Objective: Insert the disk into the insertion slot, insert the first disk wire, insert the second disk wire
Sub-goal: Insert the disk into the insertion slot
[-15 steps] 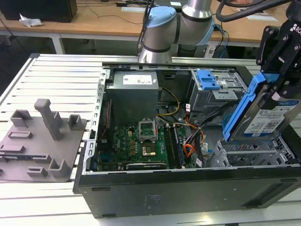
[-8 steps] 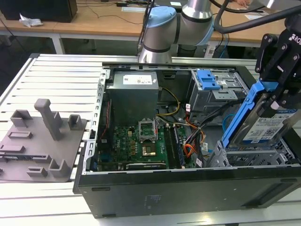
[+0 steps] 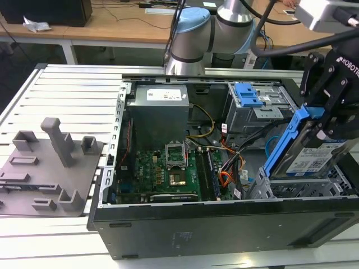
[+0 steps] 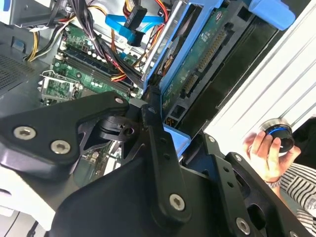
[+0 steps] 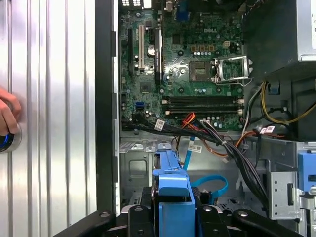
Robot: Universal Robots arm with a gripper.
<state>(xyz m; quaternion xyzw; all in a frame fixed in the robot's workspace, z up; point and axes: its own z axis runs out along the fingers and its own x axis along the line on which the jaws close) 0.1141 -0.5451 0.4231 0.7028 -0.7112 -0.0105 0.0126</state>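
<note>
Over slatted worktop (image 3: pixel 67 84), inside computer case (image 3: pixel 224 224), pinches the disk (image 3: pixel 312 159) with the pincer (image 3: pixel 323 128). Holds it tilted, lower edge seemingly at the insertion slot (image 3: pixel 339 182). Hangs apart from the looped second disk wire (image 5: pixel 211 183) farther in.

1. I see the gripper (image 4: pixel 157 103) clamping the disk (image 4: pixel 197 64), which is tilted with its board side showing.
2. The blue cable (image 4: pixel 118 23) with its dark plug lies just beside the disk.
3. A hand (image 4: pixel 264 150) holds a round knob (image 4: pixel 277 133), well apart.
</note>
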